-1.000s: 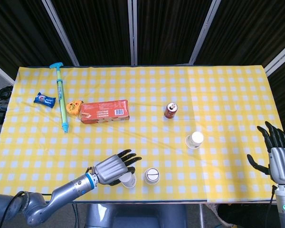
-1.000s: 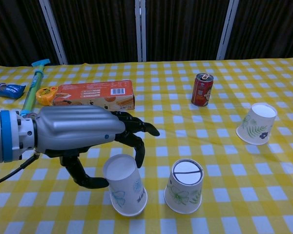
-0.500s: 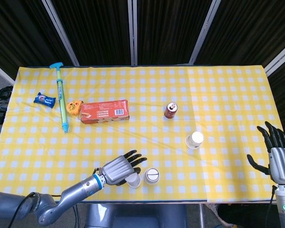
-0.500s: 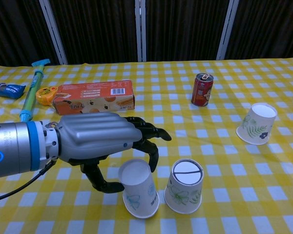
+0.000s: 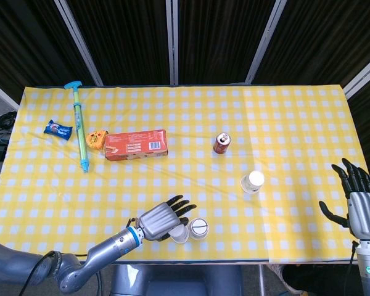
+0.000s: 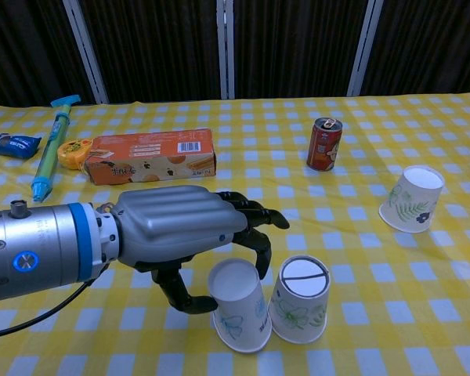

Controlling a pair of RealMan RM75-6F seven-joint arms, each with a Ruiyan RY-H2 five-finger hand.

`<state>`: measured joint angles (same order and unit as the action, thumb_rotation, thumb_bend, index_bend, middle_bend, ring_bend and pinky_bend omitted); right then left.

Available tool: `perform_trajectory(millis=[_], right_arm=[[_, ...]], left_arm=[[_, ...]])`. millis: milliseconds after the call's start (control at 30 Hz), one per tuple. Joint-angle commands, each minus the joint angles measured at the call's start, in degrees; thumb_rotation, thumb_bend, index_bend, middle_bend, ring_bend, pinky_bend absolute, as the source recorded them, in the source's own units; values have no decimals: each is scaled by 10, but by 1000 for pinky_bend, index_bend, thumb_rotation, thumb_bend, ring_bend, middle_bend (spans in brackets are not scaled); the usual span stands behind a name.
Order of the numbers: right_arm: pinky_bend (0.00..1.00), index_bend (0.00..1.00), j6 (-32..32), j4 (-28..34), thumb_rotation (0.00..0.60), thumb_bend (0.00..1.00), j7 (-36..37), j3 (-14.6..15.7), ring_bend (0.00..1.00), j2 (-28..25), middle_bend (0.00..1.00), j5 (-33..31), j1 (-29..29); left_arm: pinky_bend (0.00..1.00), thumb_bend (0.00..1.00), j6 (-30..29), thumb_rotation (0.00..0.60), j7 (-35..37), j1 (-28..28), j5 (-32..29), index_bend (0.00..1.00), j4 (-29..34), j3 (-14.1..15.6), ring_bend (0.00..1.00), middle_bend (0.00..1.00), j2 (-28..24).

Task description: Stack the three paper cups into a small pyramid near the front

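Two upturned white floral paper cups, one touching the other, stand at the bench's near edge; the left hand grasps the left one. The third white paper cup stands farther right, nearer the released right hand.

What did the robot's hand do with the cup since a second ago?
The left hand slid the cup it holds rightward until it sits against the second cup. The third cup, the can and the right hand stayed put.
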<state>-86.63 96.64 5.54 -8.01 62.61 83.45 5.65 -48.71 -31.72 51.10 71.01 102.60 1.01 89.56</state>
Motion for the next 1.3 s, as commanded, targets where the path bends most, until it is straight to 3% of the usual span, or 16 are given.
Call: perform_trajectory(millis=[33, 333, 567, 800, 933, 1033, 1300], right_arm=[[0, 126, -1, 0, 600, 170, 1, 0, 0, 0, 0, 0, 0], [0, 126, -4, 4, 600, 170, -1, 2, 0, -1, 0, 8, -1], [0, 126, -3, 3, 600, 170, 0, 3, 0, -2, 0, 7, -1], [0, 126, 5, 0, 600, 145, -3, 2, 0, -1, 0, 2, 1], [0, 126, 11, 3, 600, 122, -12, 3, 0, 0, 0, 1, 5], [0, 126, 18, 9, 600, 117, -19, 4, 0, -1, 0, 2, 9], [0, 194, 83, 61, 600, 117, -72, 1, 0, -13, 0, 12, 55]], left_arm=[[0, 366, -7, 600, -10, -2, 2, 283, 2, 2, 0, 0, 0], [0, 344, -28, 600, -18, -17, 10, 137, 21, 12, 0, 0, -23], [0, 340, -79, 600, 2, -56, 47, 126, 50, 35, 0, 0, -59], [0, 337, -183, 600, 61, -133, 99, 116, 81, 71, 0, 0, -129], [0, 314, -282, 600, 98, -203, 152, 96, 63, 96, 0, 0, -176], [0, 257, -335, 600, 113, -242, 174, 82, 45, 105, 0, 0, -194], [0, 256, -420, 600, 167, -316, 204, 75, 22, 114, 0, 0, -233]])
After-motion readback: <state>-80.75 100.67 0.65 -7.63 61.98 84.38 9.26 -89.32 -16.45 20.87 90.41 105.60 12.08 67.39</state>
